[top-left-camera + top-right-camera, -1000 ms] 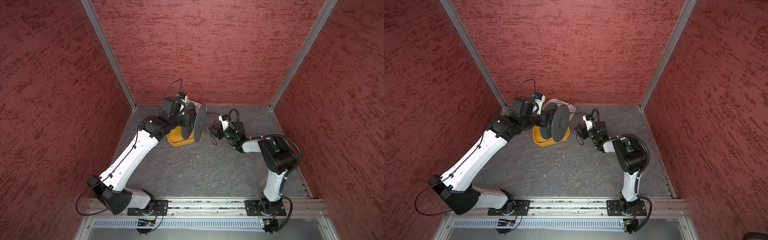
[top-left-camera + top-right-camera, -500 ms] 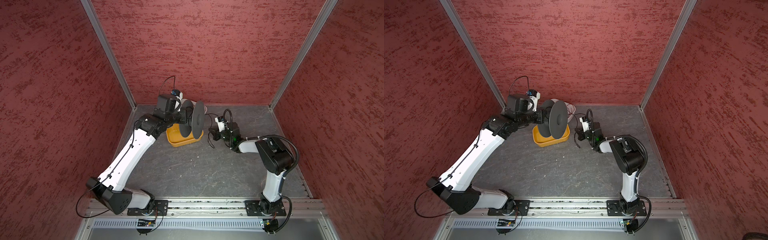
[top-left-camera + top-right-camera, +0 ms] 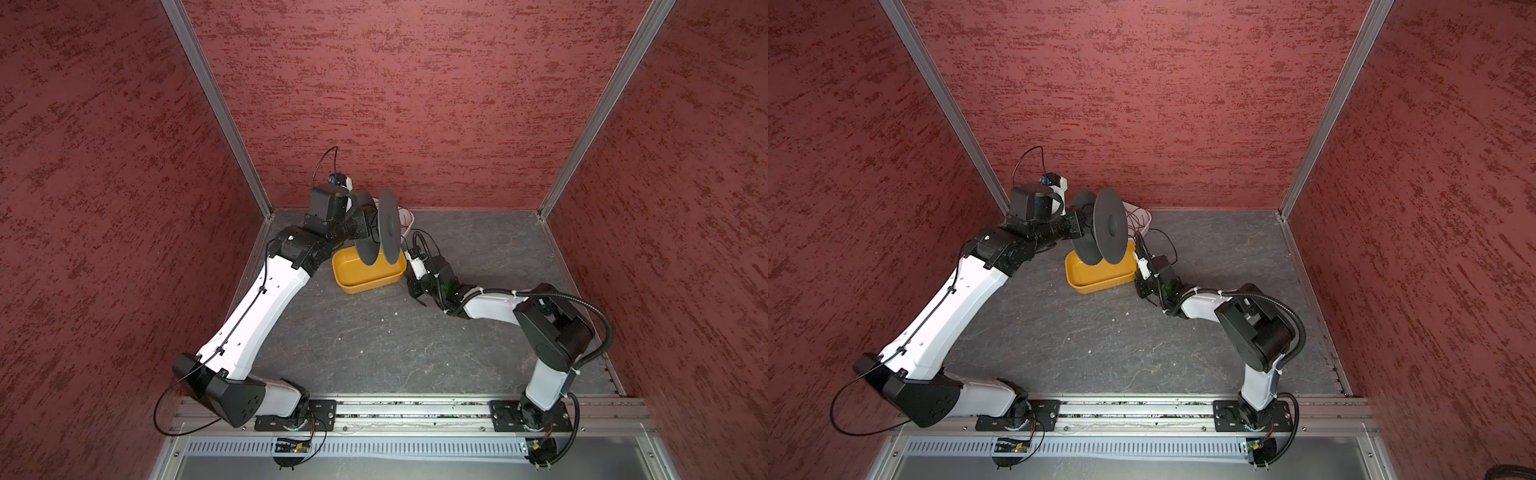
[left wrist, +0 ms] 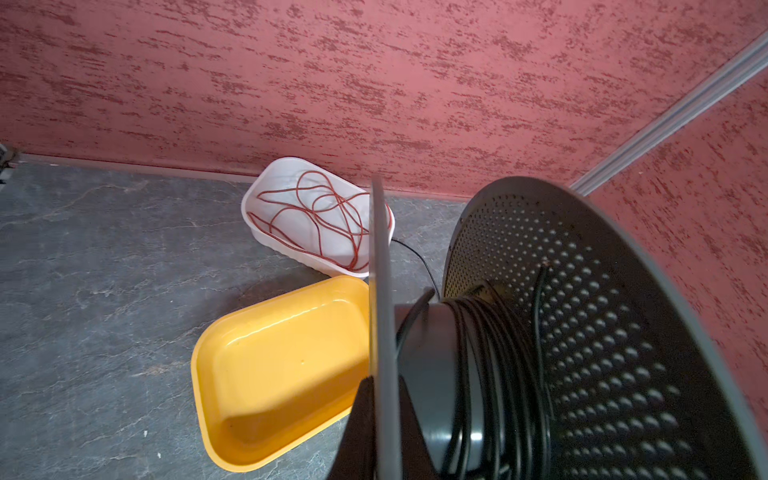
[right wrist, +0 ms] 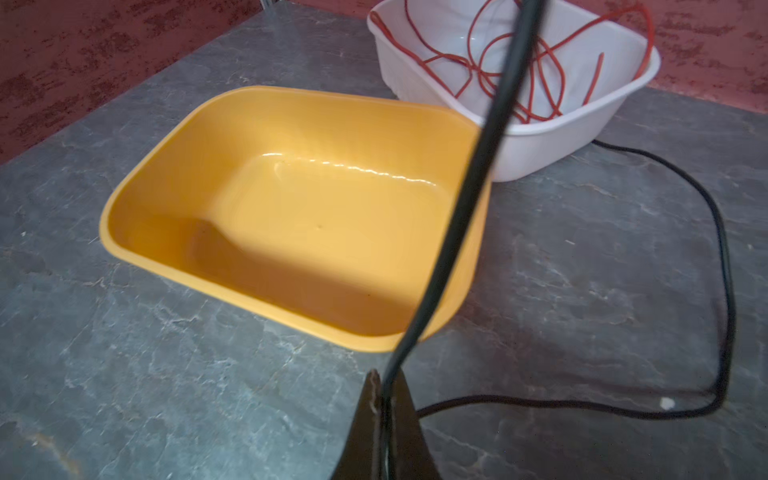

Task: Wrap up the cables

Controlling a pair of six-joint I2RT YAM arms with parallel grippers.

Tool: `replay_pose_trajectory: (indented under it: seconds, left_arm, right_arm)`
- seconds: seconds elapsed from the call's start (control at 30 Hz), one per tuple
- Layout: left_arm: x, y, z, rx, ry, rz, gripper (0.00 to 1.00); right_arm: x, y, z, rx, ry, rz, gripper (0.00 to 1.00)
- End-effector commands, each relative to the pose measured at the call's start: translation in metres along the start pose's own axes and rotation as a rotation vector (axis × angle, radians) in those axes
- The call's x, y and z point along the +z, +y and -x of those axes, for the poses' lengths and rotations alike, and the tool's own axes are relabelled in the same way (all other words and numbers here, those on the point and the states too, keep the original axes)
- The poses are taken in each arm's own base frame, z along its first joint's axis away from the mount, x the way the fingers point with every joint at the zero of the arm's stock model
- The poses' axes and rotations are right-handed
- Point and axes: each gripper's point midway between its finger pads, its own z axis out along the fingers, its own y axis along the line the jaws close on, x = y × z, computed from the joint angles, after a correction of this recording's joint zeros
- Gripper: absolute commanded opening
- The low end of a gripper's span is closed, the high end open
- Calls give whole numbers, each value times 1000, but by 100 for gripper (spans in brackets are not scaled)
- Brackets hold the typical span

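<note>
Squarely between the right fingers (image 5: 362, 428), the thin black cable (image 5: 457, 224).

Black cable (image 5: 459, 216) (image 4: 494, 353): one wire, string-thin, smooth plain sheath.
- Part of it is wound in several turns on the hub of the black spool (image 4: 602, 332). The turns are bunched against the perforated flange, and the rest of the hub is bare. One strand rides up loose on that flange's inner face.
- From the spool, a single straight strand runs down across a corner of the yellow tub (image 5: 291, 93) into the right gripper (image 5: 384, 395), pinched between its closed fingers.
- Past the pinch, the slack lies flat on the grey floor (image 5: 166, 374) in one wide open loop. It curves back to just beside the white tub (image 5: 519, 153), where it passes out of sight.
</note>
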Motion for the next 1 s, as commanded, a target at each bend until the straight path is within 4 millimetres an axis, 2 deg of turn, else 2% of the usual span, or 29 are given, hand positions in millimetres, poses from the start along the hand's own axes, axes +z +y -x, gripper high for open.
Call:
replay_pose_trajectory:
  seconds: [0.0,0.4,0.6,0.8,0.97]
  left_arm:
    - [-6,-1,44,-69,-171,21,0]
    - [13,12,40,-50,-191,134,0]
    - [28,19,30,15,-164,211,0]
    - [43,20,13,99,-106,258,0]
    - [46,15,3,173,-93,266,0]
  right_arm:
    - [-17,18,16,-65,-39,-27,0]
    - [-44,116,61,-201,-147,164,0]
    - [-62,150,84,-210,-160,318,0]
    - [-95,155,113,-212,-231,356,0]
    - [-101,145,125,-230,-188,309,0]
